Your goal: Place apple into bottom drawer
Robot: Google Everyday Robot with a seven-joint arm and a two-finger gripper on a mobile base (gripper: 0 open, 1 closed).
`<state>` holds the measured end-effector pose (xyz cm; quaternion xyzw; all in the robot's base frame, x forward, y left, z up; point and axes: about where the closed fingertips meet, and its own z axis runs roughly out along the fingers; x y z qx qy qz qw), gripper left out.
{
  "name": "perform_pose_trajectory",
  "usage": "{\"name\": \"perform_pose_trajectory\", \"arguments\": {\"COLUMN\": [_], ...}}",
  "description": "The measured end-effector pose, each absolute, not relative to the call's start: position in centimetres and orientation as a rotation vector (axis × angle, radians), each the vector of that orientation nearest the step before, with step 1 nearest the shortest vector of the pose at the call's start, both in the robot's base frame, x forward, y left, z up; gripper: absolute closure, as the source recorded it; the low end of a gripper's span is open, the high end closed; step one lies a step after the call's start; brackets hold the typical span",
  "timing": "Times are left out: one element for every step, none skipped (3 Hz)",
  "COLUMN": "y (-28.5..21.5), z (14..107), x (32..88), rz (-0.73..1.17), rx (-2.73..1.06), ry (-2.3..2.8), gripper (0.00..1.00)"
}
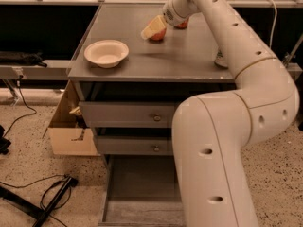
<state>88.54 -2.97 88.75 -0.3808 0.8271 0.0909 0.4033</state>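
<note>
The apple (158, 34) sits on the grey cabinet top (137, 56), toward the back middle, mostly covered by my gripper. My gripper (152, 30) reaches in from the right and its pale fingers sit over the apple's left side. The bottom drawer (137, 193) stands pulled open at the foot of the cabinet, with a worn pale floor and nothing in it; my arm hides its right part.
A white bowl (106, 52) stands on the cabinet top's front left. A red can (182, 24) is just behind the gripper. Another can (220, 58) at the right edge is mostly hidden by my arm. A cardboard box (71, 131) and cables (52, 197) lie on the floor left.
</note>
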Motion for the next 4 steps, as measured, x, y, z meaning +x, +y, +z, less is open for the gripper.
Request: {"name": "perform_pose_trajectory", "arguments": {"y": [-0.7,0.6,2.9,3.3], "z": [85.3,83.9,85.5,85.9], "x": [89.9,90.4,90.6,90.6], "rz": [0.289,0.329,0.375,0.381], "rx": [-0.967,-0.97,-0.993,-0.997], "ry": [2.115,2.115,2.038,2.024], "gripper": [0.03,0.26,0.5,0.73]}}
